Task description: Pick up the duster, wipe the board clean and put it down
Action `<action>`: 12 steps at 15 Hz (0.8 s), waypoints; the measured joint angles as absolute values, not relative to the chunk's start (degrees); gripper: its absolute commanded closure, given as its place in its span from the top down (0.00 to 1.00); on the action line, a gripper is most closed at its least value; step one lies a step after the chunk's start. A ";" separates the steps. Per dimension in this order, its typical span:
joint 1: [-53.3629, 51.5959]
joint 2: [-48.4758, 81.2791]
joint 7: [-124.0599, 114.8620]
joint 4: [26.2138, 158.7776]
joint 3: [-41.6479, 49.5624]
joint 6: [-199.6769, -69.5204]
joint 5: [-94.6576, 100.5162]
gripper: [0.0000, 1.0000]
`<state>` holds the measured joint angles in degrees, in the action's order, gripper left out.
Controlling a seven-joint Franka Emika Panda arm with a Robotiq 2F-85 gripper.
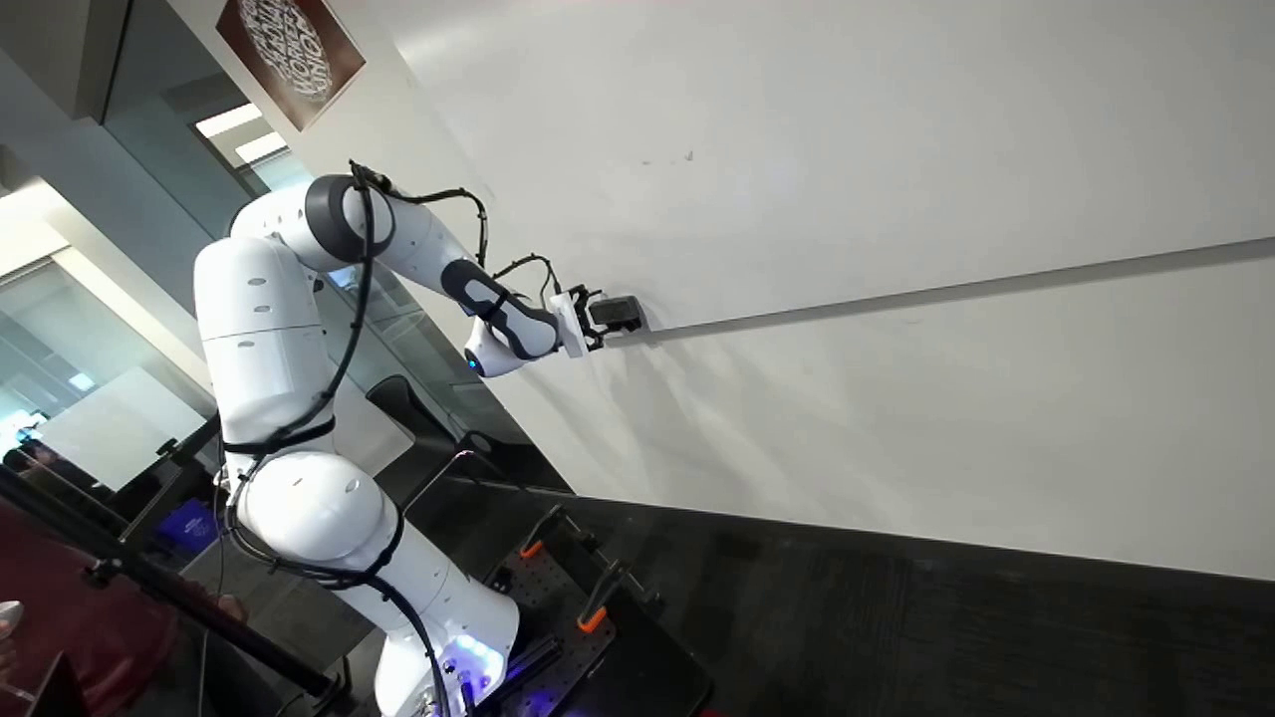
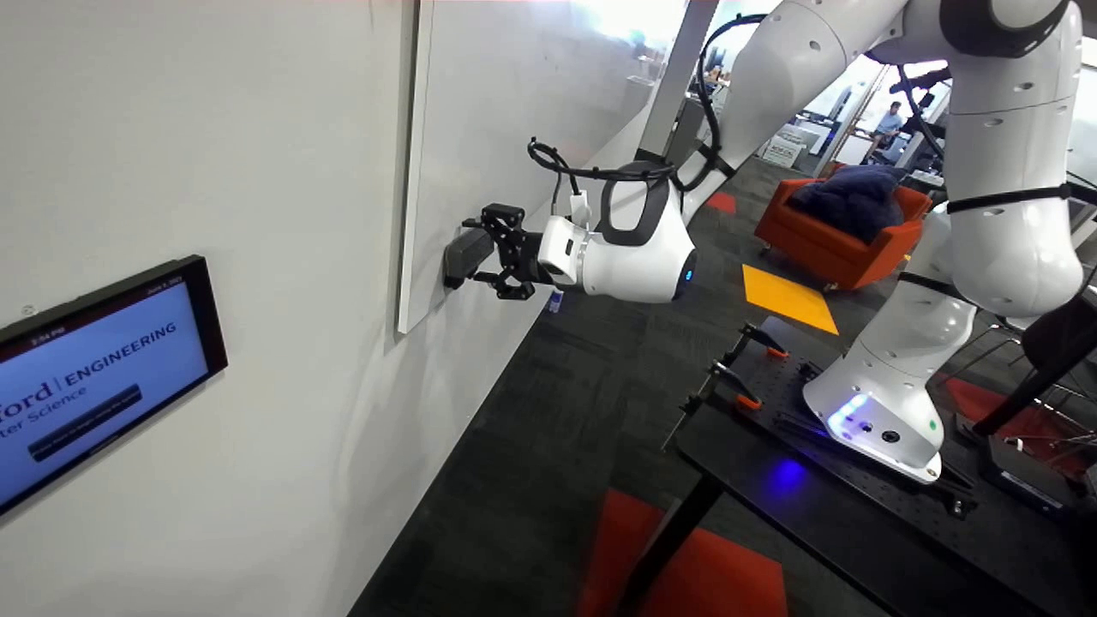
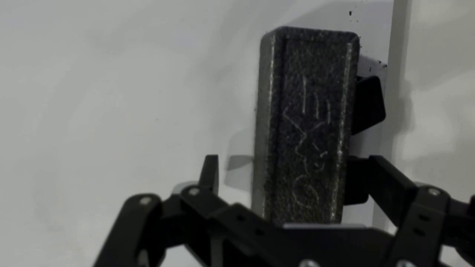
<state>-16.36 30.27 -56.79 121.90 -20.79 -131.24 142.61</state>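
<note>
The black jointed pincer [image 3: 291,161] stands with its fingers spread apart on either side of the black rectangular block duster [image 3: 308,111], which rests against the large smooth white board [image 1: 896,149] just beside its grey lower edge [image 1: 1096,271].

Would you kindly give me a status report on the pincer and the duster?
Pincer open, jaws either side of duster; duster against board, not gripped; black tab close beside it, might snag a jaw.

Pale wall [image 2: 283,171] with bluish screen [image 2: 86,377], dark floor [image 2: 523,420], orange armchair [image 2: 810,246], ceiling lights [image 1: 228,120].
</note>
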 measured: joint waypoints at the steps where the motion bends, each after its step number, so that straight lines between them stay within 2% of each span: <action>1: -16.36 29.85 -55.92 122.52 -21.15 -131.24 141.58 1.00; 5: -16.44 25.18 -54.00 127.74 -23.21 -131.12 137.65 1.00; 12: -17.28 9.39 -54.37 141.68 -27.09 -129.50 134.55 1.00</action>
